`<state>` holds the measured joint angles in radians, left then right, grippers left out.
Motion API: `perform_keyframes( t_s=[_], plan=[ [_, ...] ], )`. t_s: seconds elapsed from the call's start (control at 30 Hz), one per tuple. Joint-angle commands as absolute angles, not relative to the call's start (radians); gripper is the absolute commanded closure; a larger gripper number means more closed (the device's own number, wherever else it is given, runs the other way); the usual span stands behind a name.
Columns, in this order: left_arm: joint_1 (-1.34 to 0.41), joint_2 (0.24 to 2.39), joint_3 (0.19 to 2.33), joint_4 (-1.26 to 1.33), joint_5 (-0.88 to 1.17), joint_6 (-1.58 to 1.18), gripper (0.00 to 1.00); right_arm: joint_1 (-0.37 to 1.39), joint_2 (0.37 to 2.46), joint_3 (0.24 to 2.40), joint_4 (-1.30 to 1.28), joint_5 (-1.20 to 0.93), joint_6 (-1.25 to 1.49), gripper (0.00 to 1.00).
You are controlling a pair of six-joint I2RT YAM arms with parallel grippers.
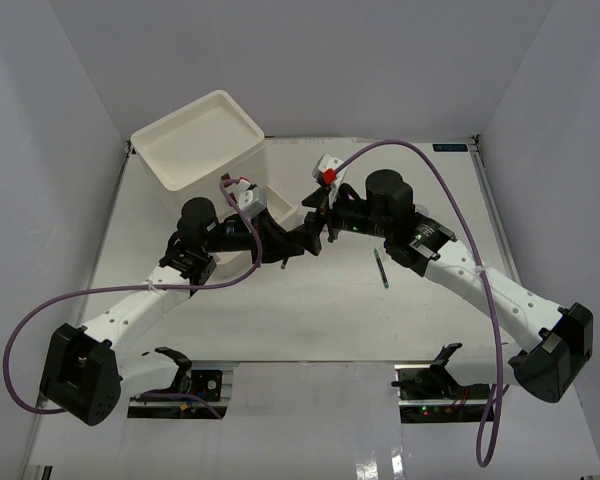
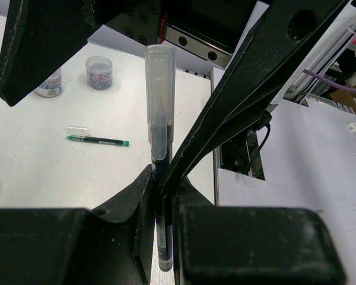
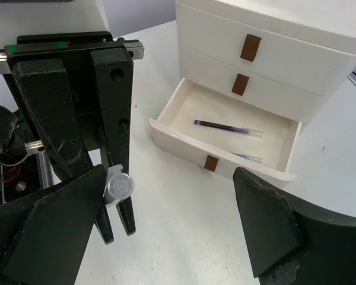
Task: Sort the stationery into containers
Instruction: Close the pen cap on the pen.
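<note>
Between the closed fingers of the left gripper (image 2: pixel 163 240) we see a dark pen (image 2: pixel 160 107) with a clear cap. It is clamped by its lower part, and the capped end sticks out toward the other arm. Just in front of it, the right gripper (image 3: pixel 166 231) stands wide open and holds nothing. Its two fingers (image 3: pixel 47 237) are on both sides of the pen cap, and we see no contact with it.

Behind the two grippers we see the white drawer unit (image 3: pixel 285 53). Its two upper drawers are shut and its bottom drawer (image 3: pixel 184 142) is pulled out. Inside this drawer lie a purple pen (image 3: pixel 225 126) and, near the front wall, a second thin pen (image 3: pixel 246 157).

On the table (image 2: pixel 47 172), apart from the grippers, a green pen (image 2: pixel 98 141) lies flat with a loose clear cap (image 2: pixel 77 130) just beside it. Farther away two small clear jars (image 2: pixel 99 72) stand near each other.
</note>
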<state>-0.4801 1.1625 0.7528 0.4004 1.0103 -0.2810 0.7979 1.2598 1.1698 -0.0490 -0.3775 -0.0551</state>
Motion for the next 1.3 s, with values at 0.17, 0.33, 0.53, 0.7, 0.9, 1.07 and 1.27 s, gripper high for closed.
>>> perform_keyframes(
  t_s=[0.17,0.33,0.53,0.7,0.9,1.07,1.27],
  plan=[
    [-0.462,1.140,0.805,0.419,0.830,-0.245,0.96,0.839,1.197,1.128,-0.092,-0.594,0.047,0.03],
    [-0.462,1.140,0.799,0.431,0.807,-0.258,0.94,0.839,1.180,1.109,0.036,-0.572,0.116,0.02],
    [-0.465,1.147,0.793,0.440,0.790,-0.276,0.94,0.854,1.227,1.146,0.103,-0.583,0.169,0.02],
    [-0.465,1.154,0.798,0.420,0.779,-0.265,0.94,0.864,1.255,1.167,0.124,-0.588,0.183,0.02],
    [-0.465,1.170,0.822,0.327,0.733,-0.212,0.94,0.862,1.189,1.151,0.060,-0.442,0.105,0.02],
    [-0.465,1.183,0.868,0.221,0.684,-0.121,0.94,0.853,1.063,1.086,-0.047,-0.171,0.035,0.02],
    [-0.465,1.209,0.951,-0.015,0.552,0.061,0.94,0.842,0.925,0.951,-0.139,0.086,0.023,0.04]
  ],
)
